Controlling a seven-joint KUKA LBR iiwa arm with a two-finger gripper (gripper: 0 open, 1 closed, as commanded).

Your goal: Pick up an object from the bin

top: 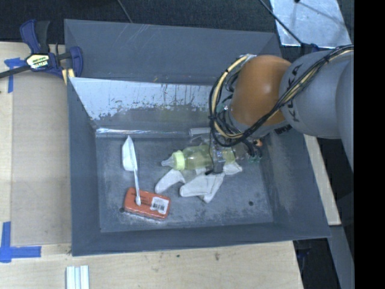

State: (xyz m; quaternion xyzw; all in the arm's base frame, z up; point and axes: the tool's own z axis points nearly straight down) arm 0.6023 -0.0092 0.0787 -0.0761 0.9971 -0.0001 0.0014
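My gripper is low in the right half of the bin, right at the base end of a pale green baby bottle that lies on its side with its yellow teat pointing left. Crumpled white cloth pieces lie just below and left of the gripper, partly under the bottle. Whether anything is held is hidden by the gripper's own body.
A white plastic spoon lies at the left of the bin floor, its handle resting on a flat orange packet with a white barcode label. The arm's orange cover and cables hang over the bin's right side.
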